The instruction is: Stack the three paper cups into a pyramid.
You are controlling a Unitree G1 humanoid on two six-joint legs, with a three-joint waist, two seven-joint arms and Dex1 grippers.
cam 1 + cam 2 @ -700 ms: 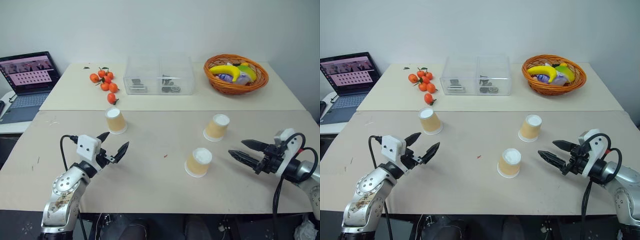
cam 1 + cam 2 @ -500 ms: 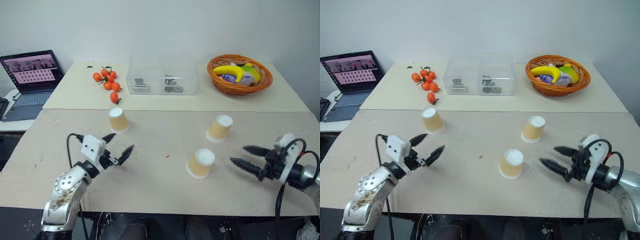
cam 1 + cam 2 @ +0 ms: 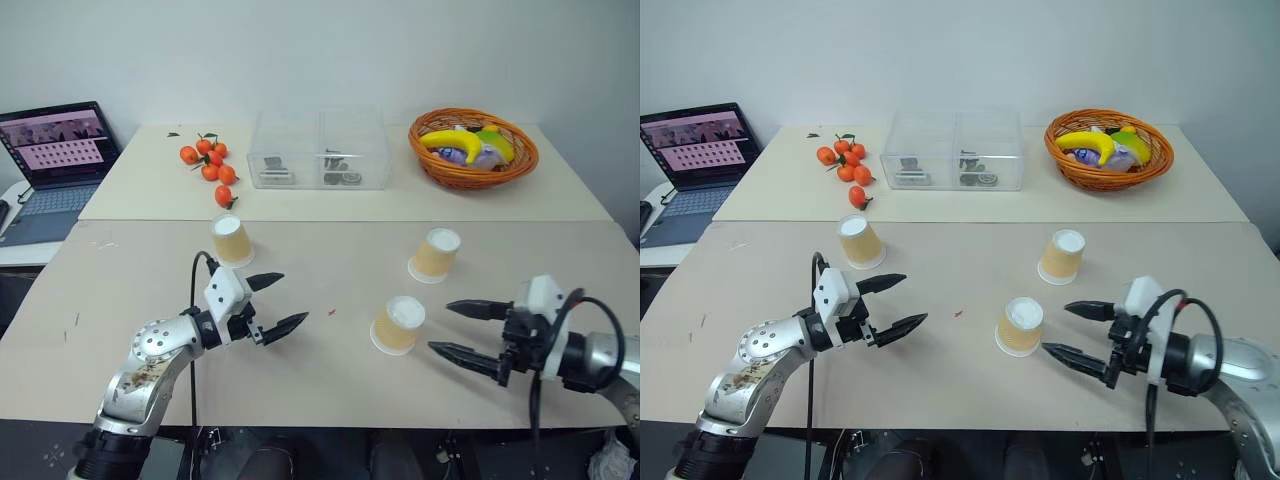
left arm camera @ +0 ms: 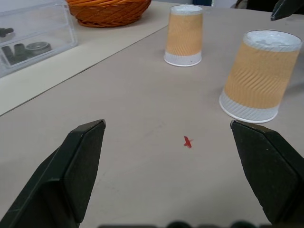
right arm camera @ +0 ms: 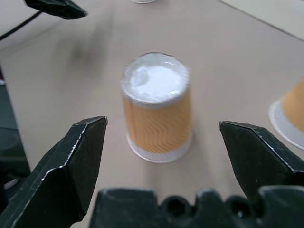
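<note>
Three cups sit upside down and apart on the counter (image 3: 320,390): near cup (image 3: 398,325), right cup (image 3: 434,254), left cup (image 3: 232,241). My right claw (image 3: 465,330) gapes wide, facing the near cup; my left claw (image 3: 273,305), wide open too, holds nothing.

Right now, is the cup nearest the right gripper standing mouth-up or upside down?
Upside down: the cup stands on its wide rim, closed white base on top, just ahead of the right gripper's open fingers.
</note>
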